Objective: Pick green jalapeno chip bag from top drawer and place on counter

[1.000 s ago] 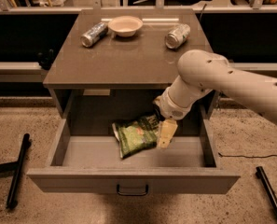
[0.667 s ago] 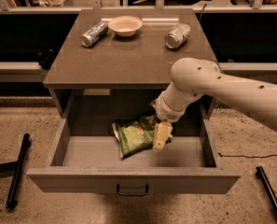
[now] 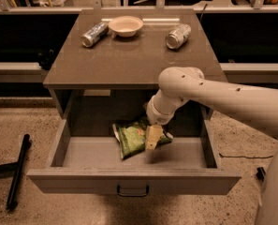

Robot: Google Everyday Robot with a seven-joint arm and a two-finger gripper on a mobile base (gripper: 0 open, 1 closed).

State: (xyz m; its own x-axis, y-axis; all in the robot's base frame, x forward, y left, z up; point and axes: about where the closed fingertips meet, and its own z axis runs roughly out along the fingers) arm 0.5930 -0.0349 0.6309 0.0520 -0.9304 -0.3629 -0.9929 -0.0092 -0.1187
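Note:
The green jalapeno chip bag (image 3: 131,137) lies flat inside the open top drawer (image 3: 96,153), near the middle and toward the back. My white arm reaches in from the right, and my gripper (image 3: 153,138) points down into the drawer over the bag's right end, touching or just above it. The drawer's front panel with its dark handle (image 3: 133,191) faces the camera. The counter (image 3: 134,55) is the grey-brown cabinet top above and behind the drawer.
On the counter stand a pale bowl (image 3: 125,26) at the back, a silver can (image 3: 94,34) lying at the back left and another can (image 3: 178,35) at the back right. A black bar (image 3: 18,177) lies on the floor left of the drawer.
My arm has swung left, and the gripper has shifted from beside the bag's right edge to over its right end. The bag has not moved.

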